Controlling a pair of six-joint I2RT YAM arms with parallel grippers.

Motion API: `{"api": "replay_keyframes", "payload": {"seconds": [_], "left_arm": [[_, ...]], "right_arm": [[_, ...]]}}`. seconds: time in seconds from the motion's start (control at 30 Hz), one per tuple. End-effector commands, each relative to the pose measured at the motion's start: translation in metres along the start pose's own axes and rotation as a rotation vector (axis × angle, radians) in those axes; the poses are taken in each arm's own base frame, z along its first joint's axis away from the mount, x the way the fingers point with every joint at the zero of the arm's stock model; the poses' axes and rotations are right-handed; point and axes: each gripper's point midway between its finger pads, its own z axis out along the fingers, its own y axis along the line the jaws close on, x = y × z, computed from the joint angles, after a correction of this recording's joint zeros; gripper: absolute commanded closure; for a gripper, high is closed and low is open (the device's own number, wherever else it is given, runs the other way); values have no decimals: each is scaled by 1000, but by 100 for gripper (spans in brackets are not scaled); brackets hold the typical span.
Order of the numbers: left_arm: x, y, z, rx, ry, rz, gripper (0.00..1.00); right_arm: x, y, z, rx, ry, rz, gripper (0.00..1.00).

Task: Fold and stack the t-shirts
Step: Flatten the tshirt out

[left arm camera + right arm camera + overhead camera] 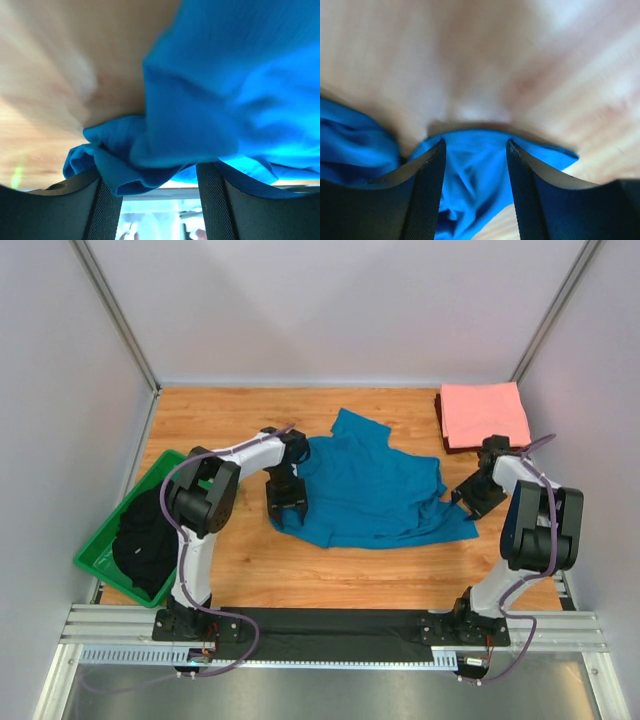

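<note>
The teal-blue t-shirt (370, 490) lies rumpled and unfolded on the middle of the wooden table (220, 415). My left gripper (285, 502) stands at the shirt's near-left edge. In the left wrist view a bunched fold of the shirt (225, 90) hangs across the tips of the left gripper (150, 172), whose jaws stand wide apart. My right gripper (470, 498) is at the shirt's right corner. In the right wrist view a hemmed edge of the shirt (470, 180) lies loose between the parted jaws of the right gripper (476, 145). The salmon-pink t-shirt (485, 413) lies folded at the back right.
A green bin (100, 562) holding dark cloth (145, 540) stands at the table's left edge. White walls close in the back and both sides. A black strip and a metal rail (330, 625) run along the near edge by the arm bases.
</note>
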Motion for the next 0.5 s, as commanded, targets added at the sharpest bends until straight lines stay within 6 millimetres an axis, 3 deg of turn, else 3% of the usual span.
{"api": "replay_keyframes", "payload": {"seconds": [0.0,0.17,0.2,0.27,0.33,0.47], "left_arm": [[-59,-6,-5,38,-147,29,37],[-61,-15,-39,80,-199,27,37],[-57,-16,-49,104,-219,26,37],[-48,-20,-57,168,-238,20,37],[-44,-28,-61,227,-256,34,37],[-30,-25,-64,247,-258,72,37]], "right_arm": [[-29,23,-8,-32,-49,-69,46],[-27,-6,-32,76,-49,-47,46],[-19,-18,-32,104,-34,-32,47],[-13,-21,-39,73,-37,3,48],[9,-31,-37,77,15,30,49],[33,-48,-41,101,36,136,56]]}}
